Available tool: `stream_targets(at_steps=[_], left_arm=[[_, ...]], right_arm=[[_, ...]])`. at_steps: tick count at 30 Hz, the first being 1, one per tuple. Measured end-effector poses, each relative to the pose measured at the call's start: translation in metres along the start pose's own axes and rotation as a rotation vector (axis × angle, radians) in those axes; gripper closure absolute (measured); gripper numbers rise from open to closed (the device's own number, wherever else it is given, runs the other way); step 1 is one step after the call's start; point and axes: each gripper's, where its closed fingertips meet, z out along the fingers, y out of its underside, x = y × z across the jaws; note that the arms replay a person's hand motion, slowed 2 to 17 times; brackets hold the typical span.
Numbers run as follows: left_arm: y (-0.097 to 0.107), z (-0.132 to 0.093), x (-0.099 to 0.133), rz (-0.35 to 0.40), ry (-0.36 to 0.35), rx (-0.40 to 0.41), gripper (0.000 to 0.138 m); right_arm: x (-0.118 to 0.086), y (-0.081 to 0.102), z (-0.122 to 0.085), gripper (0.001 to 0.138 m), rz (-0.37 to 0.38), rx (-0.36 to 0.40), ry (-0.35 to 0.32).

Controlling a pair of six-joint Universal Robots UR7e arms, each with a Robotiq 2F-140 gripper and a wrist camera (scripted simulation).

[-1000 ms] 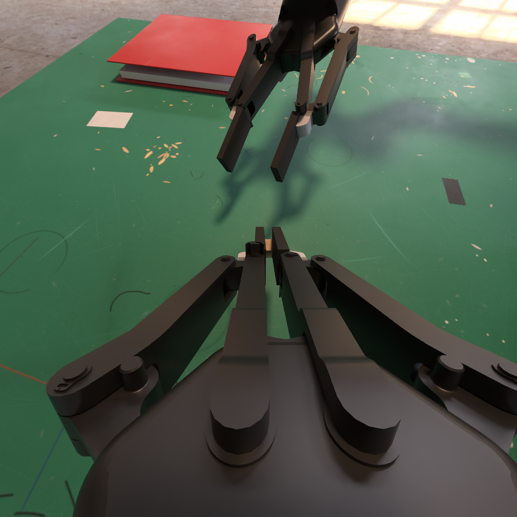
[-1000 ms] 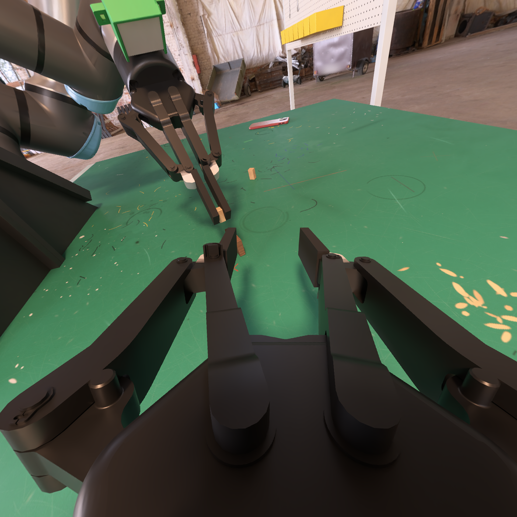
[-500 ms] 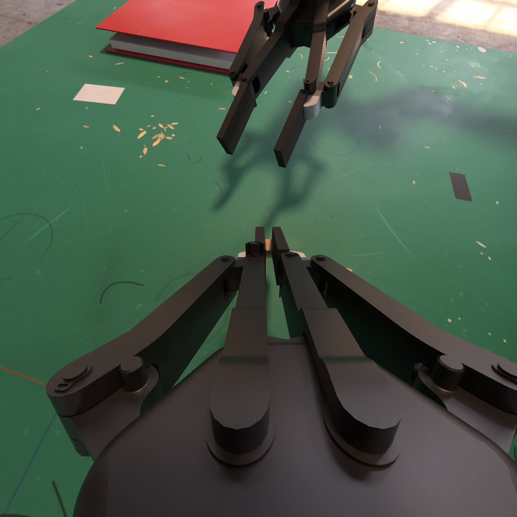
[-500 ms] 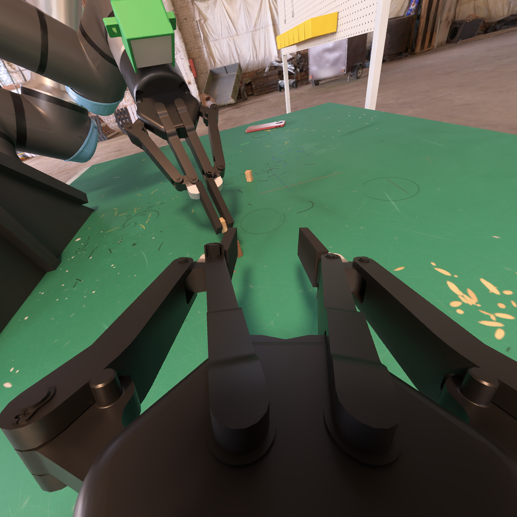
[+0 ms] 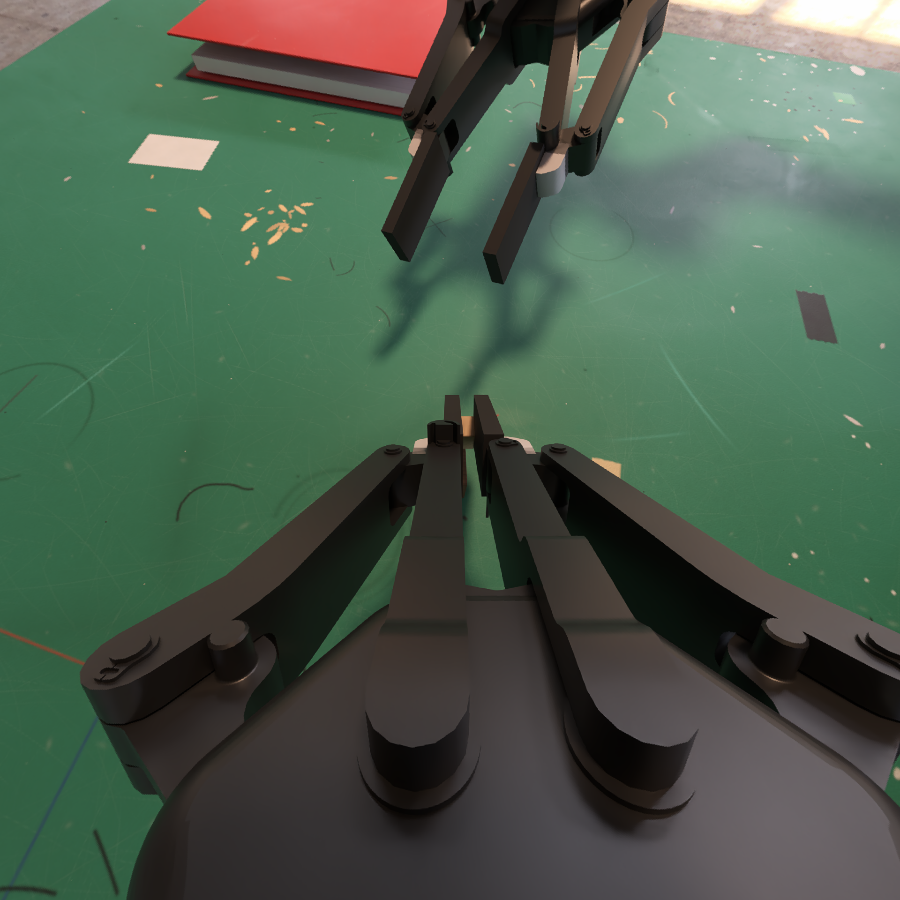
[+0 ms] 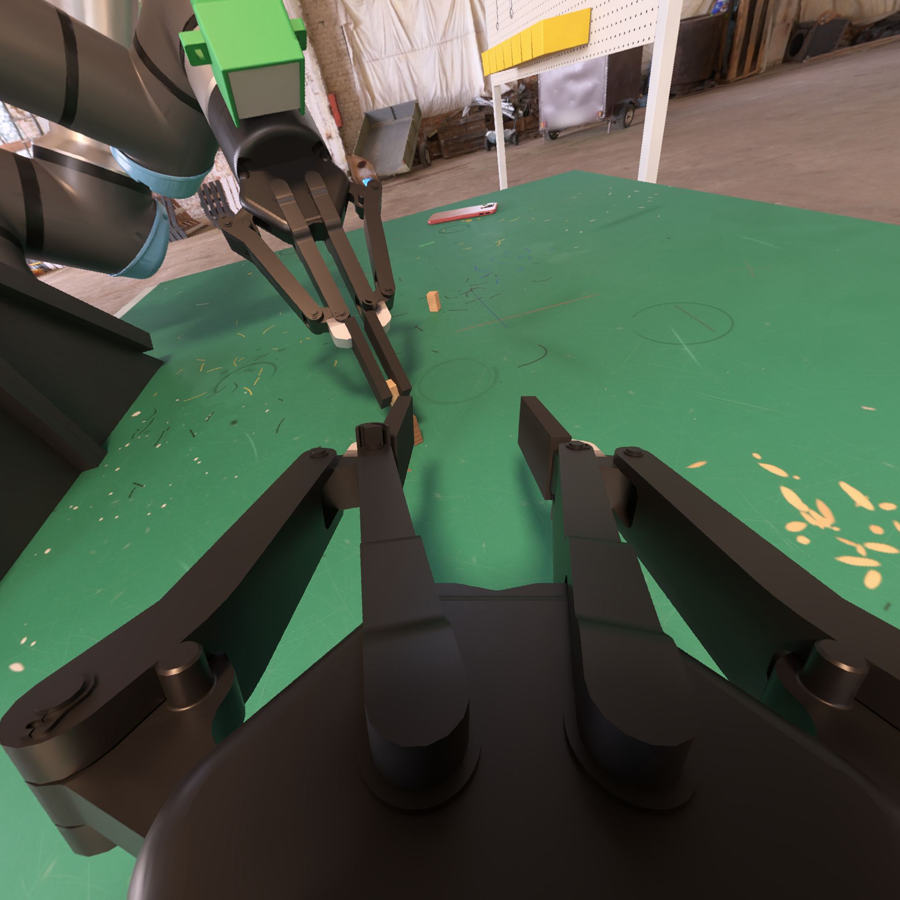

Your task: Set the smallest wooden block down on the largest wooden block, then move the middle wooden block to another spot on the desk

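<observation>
While the left claw (image 5: pixel 466 406) pinches a small pale wood block (image 5: pixel 467 426) between its nearly closed black pads, the 1st step looks to be in hand: carrying the smallest block toward the largest. In the right wrist view that block (image 6: pixel 392 389) hangs just above the green tabletop (image 6: pixel 633 389), with another tan block (image 6: pixel 417 429) right below and beside it, half hidden behind the right claw's finger (image 6: pixel 402 426); whether that is the largest I cannot tell. A 3rd block (image 6: pixel 433 301) stands upright farther off, well apart. From the left wrist view a tan corner (image 5: pixel 608 468) peeks past the linkage. The right claw (image 6: pixel 465 428) is spread and empty, hovering near. Next, I judge, the left claw needs a short, level descent onto the lower block's top, then a gentle opening, since such a small piece could tip or slide off. All 3 blocks are plain, square-edged, matte wood; the tabletop is a scuffed mat flecked with shavings. A red hardcover book (image 5: pixel 311 48) with white pages lies flat at its far edge, and a red phone (image 6: pixel 462 213) on the opposite side.
</observation>
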Motion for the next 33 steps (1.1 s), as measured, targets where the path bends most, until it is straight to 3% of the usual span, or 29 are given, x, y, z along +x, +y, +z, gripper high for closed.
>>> stream_targets(at_steps=[33], left_arm=[[0.0063, 0.0038, -0.0040, -0.020, -0.013, -0.003, 0.131]], right_arm=[[-0.0023, 0.0009, 0.0001, 0.080, -0.009, -0.007, -0.011]])
